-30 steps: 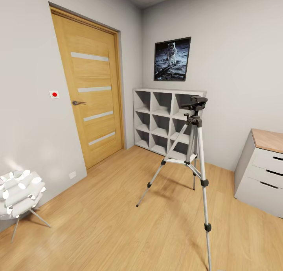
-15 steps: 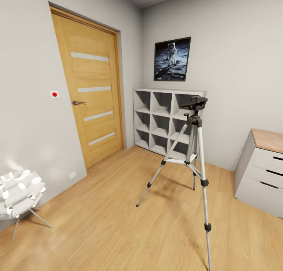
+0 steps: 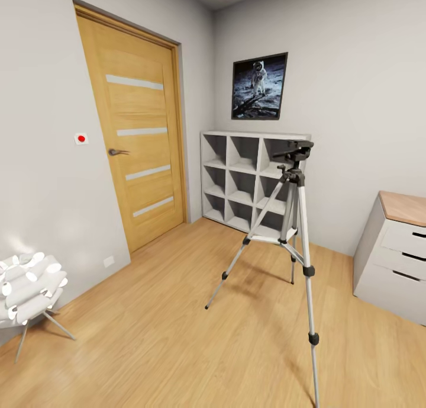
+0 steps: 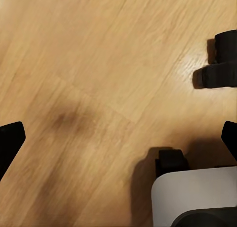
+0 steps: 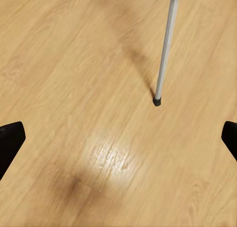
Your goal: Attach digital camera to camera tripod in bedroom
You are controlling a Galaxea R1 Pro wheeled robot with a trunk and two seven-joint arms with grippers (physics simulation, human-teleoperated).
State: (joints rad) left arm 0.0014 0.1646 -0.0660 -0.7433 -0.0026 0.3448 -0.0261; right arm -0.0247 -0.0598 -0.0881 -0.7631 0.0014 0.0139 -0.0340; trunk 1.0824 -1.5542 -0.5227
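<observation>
The camera tripod stands on the wood floor right of centre in the head view, with silver legs spread and a bare black pan head on top. One of its legs reaches the floor ahead of my right gripper, which is open over bare planks with only its dark fingertips at the frame edges. My left gripper is open too, pointing down at the floor beside the robot's white base. The digital camera is out of view.
An oak door with pale stripes is shut on the left wall. White cube shelving stands behind the tripod, a white dresser at the right, and a white lamp at the lower left. Black wheels of the base rest on the floor.
The whole head picture has shifted slightly, so the camera has moved a little. The tripod and the furniture stay where they were.
</observation>
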